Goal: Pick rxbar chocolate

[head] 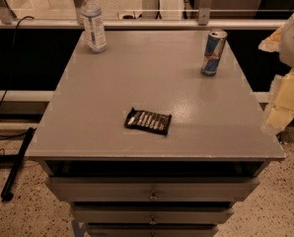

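Note:
The rxbar chocolate (pixel 148 121) is a small flat black wrapped bar with rows of pale lettering. It lies flat on the grey table top (pixel 137 73), a little in front of the middle and near the front edge. My gripper (pixel 284 95) shows as pale yellow parts at the right edge of the view, beside the table's right side. It is well to the right of the bar and apart from it, and it holds nothing that I can see.
A clear plastic water bottle (pixel 93 21) stands at the back left corner. A blue-and-silver drink can (pixel 213 52) stands at the back right. Drawers (pixel 152 189) sit under the top. A black rod (pixel 16 164) lies on the floor at left.

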Robot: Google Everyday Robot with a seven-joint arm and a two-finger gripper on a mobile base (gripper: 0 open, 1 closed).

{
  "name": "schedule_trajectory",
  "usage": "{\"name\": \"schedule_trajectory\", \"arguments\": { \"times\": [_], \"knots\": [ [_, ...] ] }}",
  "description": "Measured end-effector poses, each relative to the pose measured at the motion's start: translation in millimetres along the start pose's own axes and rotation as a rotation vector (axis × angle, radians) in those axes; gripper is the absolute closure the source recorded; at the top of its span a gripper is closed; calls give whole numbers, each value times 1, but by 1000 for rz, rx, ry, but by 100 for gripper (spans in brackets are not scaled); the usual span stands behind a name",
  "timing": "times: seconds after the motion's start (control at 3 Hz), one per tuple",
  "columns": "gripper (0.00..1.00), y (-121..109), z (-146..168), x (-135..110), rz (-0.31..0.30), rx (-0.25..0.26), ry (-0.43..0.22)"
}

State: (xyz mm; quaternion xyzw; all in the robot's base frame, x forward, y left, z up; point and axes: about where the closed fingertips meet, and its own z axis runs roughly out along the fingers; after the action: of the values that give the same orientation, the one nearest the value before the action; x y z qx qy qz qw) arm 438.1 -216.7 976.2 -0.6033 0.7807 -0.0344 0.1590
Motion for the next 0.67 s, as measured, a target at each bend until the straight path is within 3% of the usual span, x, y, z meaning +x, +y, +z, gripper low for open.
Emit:
{"name": "schedule_trajectory", "arguments": {
  "times": [0.33,0.67],
  "knots": [
    [0,0,0,-1,-1,2,-2],
    [0,3,25,-29,-35,-14,-64]
  ]
}}
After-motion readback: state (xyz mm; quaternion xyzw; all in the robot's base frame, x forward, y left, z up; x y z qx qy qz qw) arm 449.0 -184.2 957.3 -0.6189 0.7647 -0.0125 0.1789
